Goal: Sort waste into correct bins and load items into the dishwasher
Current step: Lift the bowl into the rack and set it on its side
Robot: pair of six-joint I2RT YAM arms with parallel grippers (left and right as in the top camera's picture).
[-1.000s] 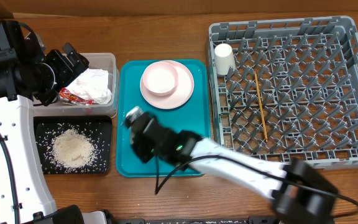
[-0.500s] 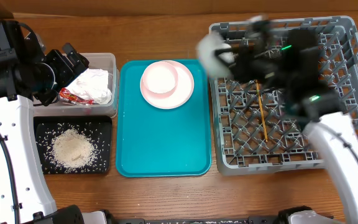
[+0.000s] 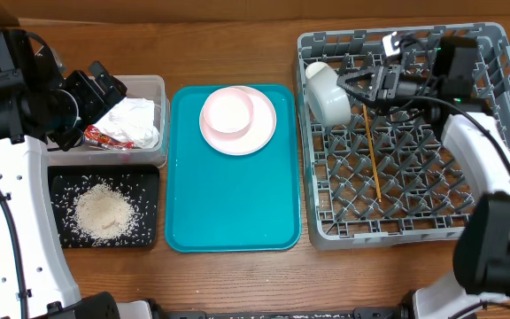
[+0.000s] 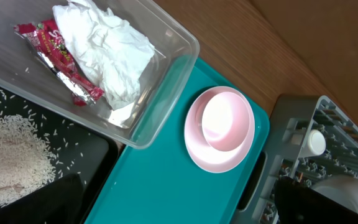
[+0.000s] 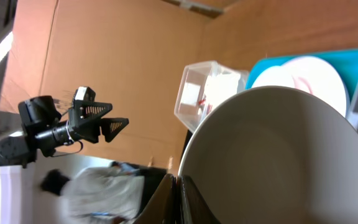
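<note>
My right gripper (image 3: 364,86) is clamped on the rim of a pale bowl (image 3: 331,100). The bowl sits at the fingertips, tipped on edge and filling the right wrist view. It hangs over the far-left corner of the dish rack (image 3: 494,133), just beside the white cup (image 3: 315,71). The left gripper (image 3: 106,78) is spread wide and holds nothing. It hovers over the clear tub (image 3: 153,89), where the napkin (image 3: 135,120) lies.

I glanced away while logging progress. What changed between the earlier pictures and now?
The right gripper carried a pale bowl from over the teal tray to the dish rack's far left corner, beside the white cup. Left gripper, tub and plate stayed put.
</note>
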